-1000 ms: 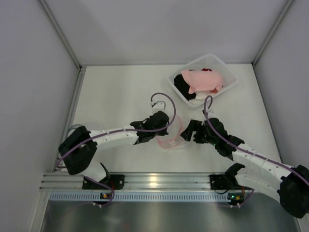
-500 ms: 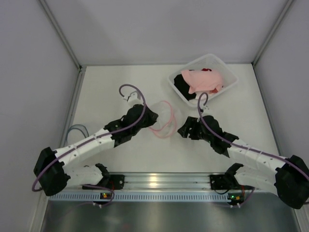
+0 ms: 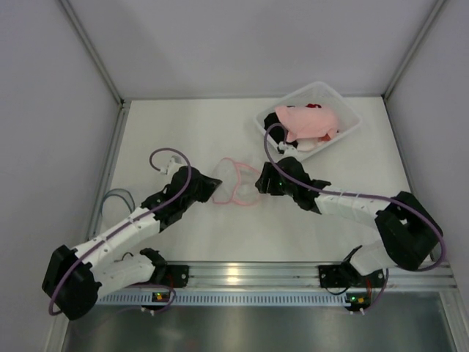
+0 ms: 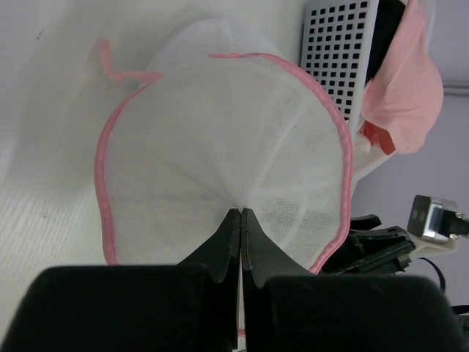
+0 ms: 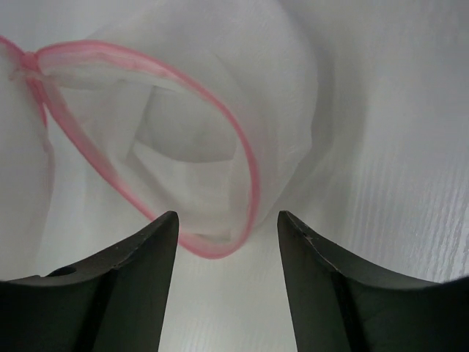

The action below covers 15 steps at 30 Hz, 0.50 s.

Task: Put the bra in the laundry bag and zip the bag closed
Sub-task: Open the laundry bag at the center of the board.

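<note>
table [image 3: 183, 132]: white | bin [image 3: 350, 110]: far right corner | laundry bag [image 3: 238, 183]: white mesh, pink rim, mid-table between both grippers | bra [image 3: 308, 121]: pink, in the bin, well apart from the bag | left gripper [image 3: 214, 189]: jaws pinched on the bag's mesh | right gripper [image 3: 262, 180]: jaws apart at the bag's rim, gripping nothing

One laundry bag [image 3: 238, 181], one bin [image 3: 346, 103]
</note>
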Tool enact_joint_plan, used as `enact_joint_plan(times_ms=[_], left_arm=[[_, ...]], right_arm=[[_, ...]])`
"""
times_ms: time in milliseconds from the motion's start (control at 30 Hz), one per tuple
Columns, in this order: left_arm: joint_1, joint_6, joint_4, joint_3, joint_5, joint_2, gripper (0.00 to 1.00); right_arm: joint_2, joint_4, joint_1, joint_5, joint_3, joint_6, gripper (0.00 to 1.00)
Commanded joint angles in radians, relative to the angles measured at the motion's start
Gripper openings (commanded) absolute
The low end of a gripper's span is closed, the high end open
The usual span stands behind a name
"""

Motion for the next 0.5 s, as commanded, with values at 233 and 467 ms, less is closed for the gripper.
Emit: enact_joint_plan(times_ms=[233, 467], left_arm=[[0.140, -0.097, 0.018, -0.045, 0.064, -0.105, 0.00], [0.160, -0.122, 0.024, -0.068, 0.070, -0.105, 0.00]], right_arm=[[0.114, 0.022, 0.018, 0.054, 0.115, -0.003, 0.45], [0.145, 0.039, 0.057, 0.019, 0.145, -0.004, 0.44]])
